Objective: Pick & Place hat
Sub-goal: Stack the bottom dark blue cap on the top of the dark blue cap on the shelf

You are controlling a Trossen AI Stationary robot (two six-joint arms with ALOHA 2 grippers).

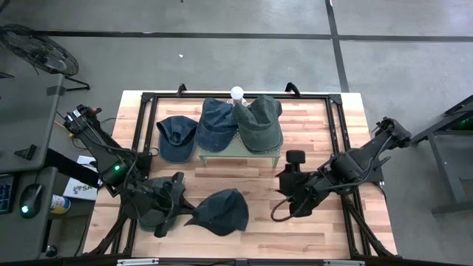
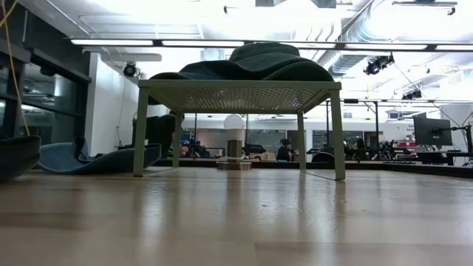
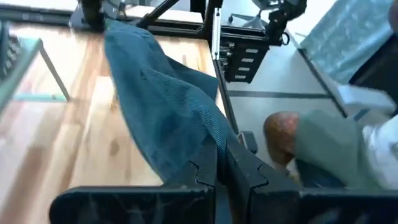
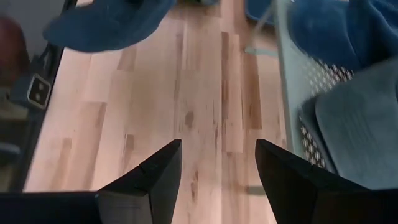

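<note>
While your left gripper point(image 3: 221, 171) is pinching the soft dark blue cloth cap point(image 1: 222, 210) with its fingers squeezed together on the cloth, the cap is hanging in the air well above the front of the pale wooden table point(image 1: 310, 125), just beside that gripper on its right side. You are holding it by its near edge, and the rest of the cap is spreading away from the gripper toward the middle of the table.

The little pale green metal rack point(image 2: 236, 92) is standing farther back, past the cap and a bit to the right. Two caps are already lying on top of it, a blue one point(image 1: 218, 122) and a grey-green one point(image 1: 260, 122). Another blue cap point(image 1: 176, 137) is lying on the table just to the left of the rack.

Your left arm is much nearer to the held cap, so I think the carrying is its job. The way back to the rack is going over bare wood, so there is room to move. The rack top is looking quite full, though, and a cap could slip off an edge.

Your right gripper point(image 4: 217, 168) is waiting over bare wood on the right side of the table, fingers apart and holding nothing.
</note>
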